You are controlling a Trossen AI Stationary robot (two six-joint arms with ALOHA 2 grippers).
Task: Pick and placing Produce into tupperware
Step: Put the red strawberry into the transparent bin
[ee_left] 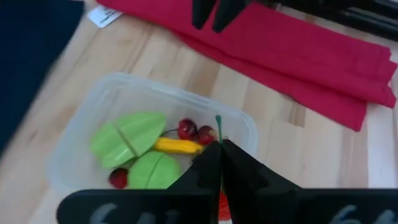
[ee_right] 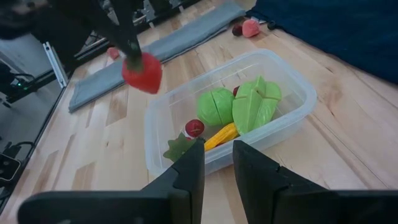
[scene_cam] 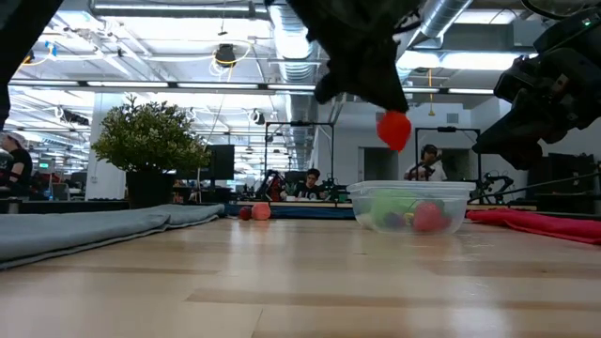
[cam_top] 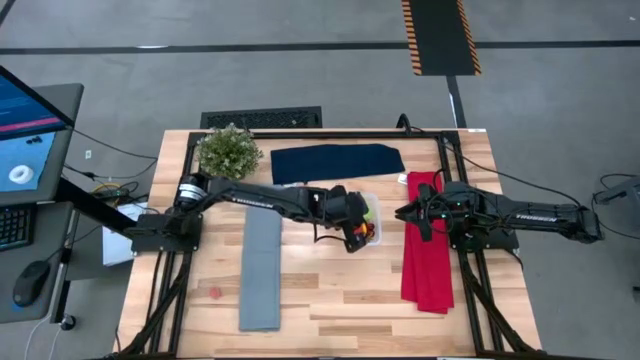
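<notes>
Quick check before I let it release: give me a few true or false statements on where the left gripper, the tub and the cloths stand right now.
1. The left gripper is shut on a red strawberry above the clear tub. True.
2. The tub is empty. False: it holds lime-green pieces, a yellow piece and cherries.
3. The right gripper hangs over the grey cloth. False: it is over the red cloth.
4. A potted plant stands at the table's far edge. True.
5. All produce is in the tub. False: a red piece lies beside the grey cloth.
</notes>
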